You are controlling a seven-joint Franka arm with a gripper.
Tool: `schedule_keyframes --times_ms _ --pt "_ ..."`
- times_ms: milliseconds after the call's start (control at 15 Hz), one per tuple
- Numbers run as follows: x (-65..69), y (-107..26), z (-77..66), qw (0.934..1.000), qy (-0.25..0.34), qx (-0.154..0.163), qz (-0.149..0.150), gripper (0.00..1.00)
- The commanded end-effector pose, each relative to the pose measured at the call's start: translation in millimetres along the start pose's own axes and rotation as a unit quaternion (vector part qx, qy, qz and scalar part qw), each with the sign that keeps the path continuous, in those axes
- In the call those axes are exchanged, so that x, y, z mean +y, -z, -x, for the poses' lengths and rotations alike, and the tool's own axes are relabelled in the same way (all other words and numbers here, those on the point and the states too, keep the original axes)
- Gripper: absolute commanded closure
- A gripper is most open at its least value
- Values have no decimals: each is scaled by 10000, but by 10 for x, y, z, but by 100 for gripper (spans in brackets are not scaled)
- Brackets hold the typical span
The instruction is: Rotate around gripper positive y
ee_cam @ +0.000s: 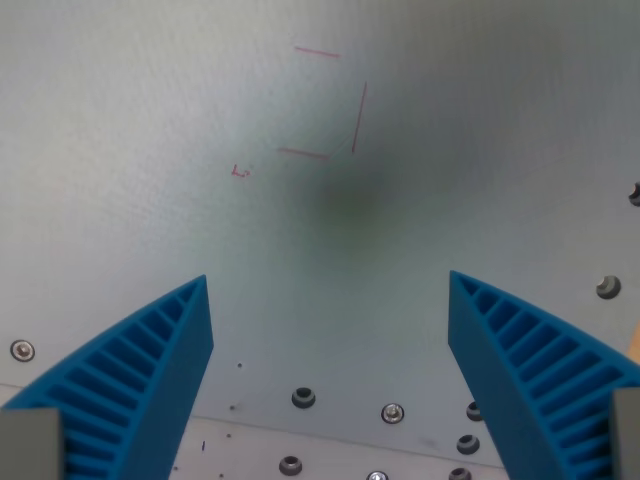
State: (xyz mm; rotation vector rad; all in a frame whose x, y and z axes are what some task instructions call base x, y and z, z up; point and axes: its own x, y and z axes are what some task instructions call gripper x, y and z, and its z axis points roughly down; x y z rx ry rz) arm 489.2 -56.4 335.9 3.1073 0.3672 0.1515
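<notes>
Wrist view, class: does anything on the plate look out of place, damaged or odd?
Only slightly. The red marked square is incomplete, with its side toward the wrist view's left missing. Nothing is spilled or broken; the gripper is open and empty above the grey plate, with bolts along the edge.

gap between jaws: free | table (150,150): bare, flat | bolts (392,412): low, near edge

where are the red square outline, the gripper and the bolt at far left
red square outline (359,117), wrist view, on its right-hand line
gripper (329,283), wrist view, open gap midway between the blue fingertips
bolt (22,351), wrist view, on its head near the left edge
</notes>
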Motion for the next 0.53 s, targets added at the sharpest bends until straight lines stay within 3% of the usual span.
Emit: schedule_keyframes --times_ms 67,533 --pt "-26 12 162 9897 35 1431 -91 0" --pt "-26 12 162 9830 31 1833 -92 0"
